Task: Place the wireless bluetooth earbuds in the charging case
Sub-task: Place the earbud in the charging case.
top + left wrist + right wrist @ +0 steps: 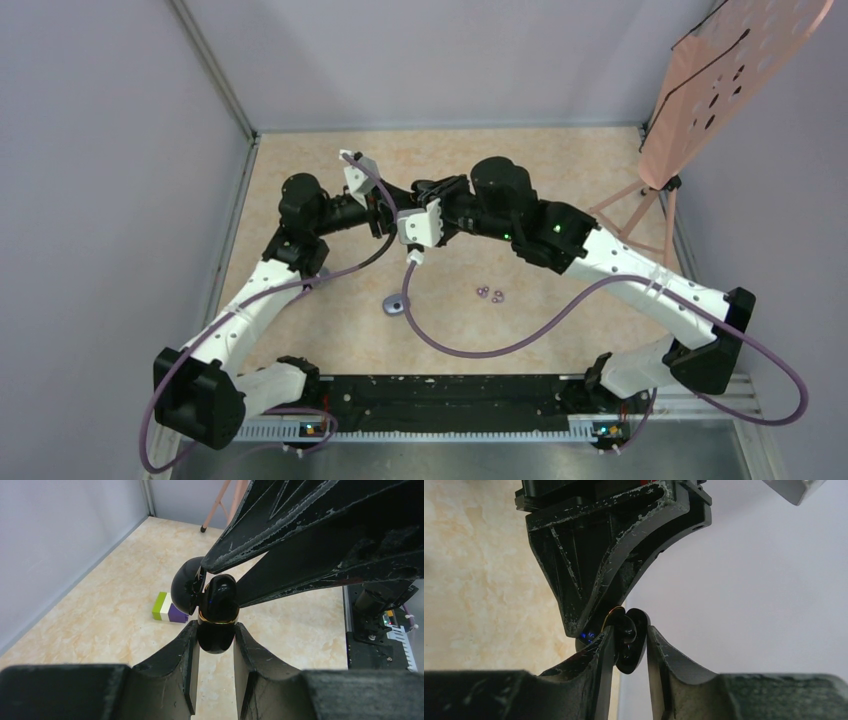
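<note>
Left tool (216,627) clamps the open charging case (218,597), right tool (629,632) grip unclear, earbuds (491,293) wait on the bench (450,160), well apart.

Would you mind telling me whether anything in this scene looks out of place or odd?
Mildly: the tiny purple earbuds lie loose on the table, apart from the open charging case, which the left claw holds up in the air. Its fingers show white scuffs.

Left hand (216,627) clamped tight, meeting right hand (629,630) tip-to-tip mid-air.
</note>
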Robot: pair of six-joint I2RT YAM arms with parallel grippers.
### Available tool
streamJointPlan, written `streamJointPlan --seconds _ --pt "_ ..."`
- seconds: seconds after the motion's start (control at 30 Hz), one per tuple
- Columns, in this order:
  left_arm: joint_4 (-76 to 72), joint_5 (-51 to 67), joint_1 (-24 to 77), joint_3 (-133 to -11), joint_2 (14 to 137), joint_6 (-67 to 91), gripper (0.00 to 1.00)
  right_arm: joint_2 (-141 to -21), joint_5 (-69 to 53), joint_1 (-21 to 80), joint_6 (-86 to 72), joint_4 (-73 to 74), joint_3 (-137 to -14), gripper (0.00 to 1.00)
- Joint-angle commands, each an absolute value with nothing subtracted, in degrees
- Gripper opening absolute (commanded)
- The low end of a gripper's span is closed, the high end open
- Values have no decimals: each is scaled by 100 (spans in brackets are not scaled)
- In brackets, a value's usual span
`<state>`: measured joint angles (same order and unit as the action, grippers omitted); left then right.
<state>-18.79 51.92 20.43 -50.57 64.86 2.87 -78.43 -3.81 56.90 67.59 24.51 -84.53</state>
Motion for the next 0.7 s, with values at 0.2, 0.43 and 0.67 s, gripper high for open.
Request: streamJointPlan --seconds 0.2,0.43,0.67 --pt "-2194 5364 2066 -5147 6294 59 0 -7943 -911 5608 6418 2933 -8931 49" --pt "-2132 5256 2060 -5141 6323 52 0 -8122 -1623 5245 5576 4245 -10018 64" --pt "-1877 5467 2061 -5246 6365 -250 0 -8628 -2511 4495 4163 5314 -11011 71"
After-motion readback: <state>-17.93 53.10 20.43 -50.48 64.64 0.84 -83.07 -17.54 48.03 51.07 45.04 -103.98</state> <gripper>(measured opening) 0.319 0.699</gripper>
